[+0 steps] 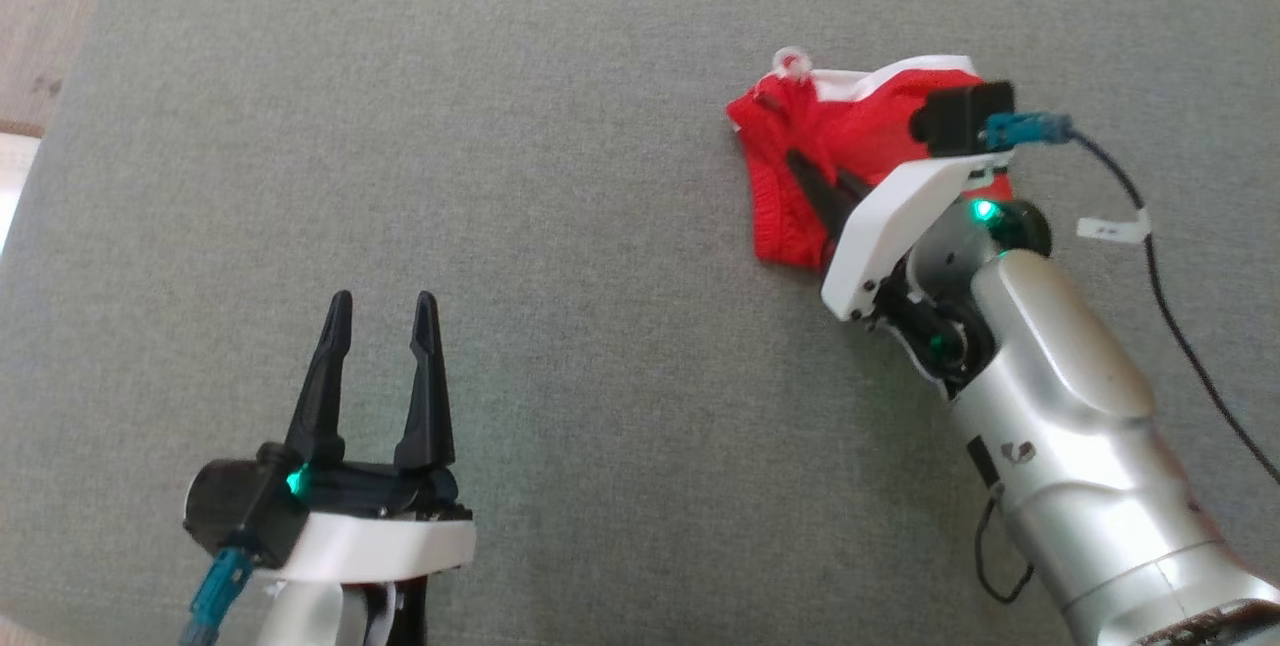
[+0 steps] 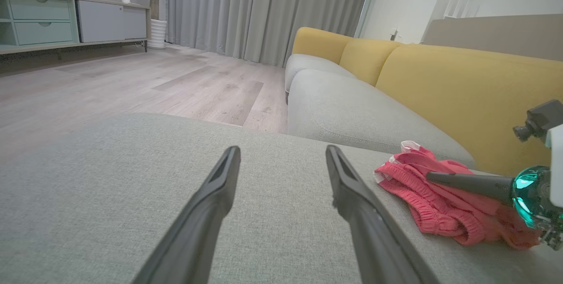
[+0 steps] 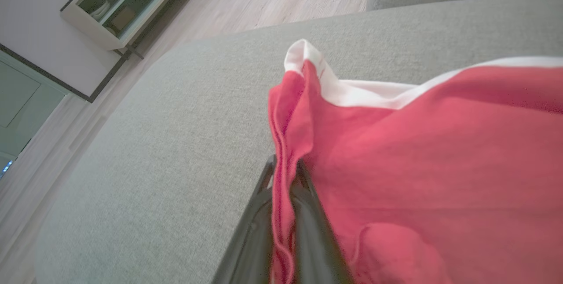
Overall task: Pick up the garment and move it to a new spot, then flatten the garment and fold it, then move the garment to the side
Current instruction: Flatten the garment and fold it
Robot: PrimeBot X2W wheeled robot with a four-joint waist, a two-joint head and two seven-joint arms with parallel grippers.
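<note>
At far right, our right gripper (image 3: 285,174) pinches a fold of the garment (image 1: 860,116); we expect limp, light cloth; left gripper (image 1: 385,301) spread

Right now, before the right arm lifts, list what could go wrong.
1. The right tool pinches only a thin fold of the garment; it may slip out on lifting.
2. The garment lies bunched, so it could hang twisted and be hard to flatten.
3. The left tool stands open, away from it, giving no second hold.
</note>
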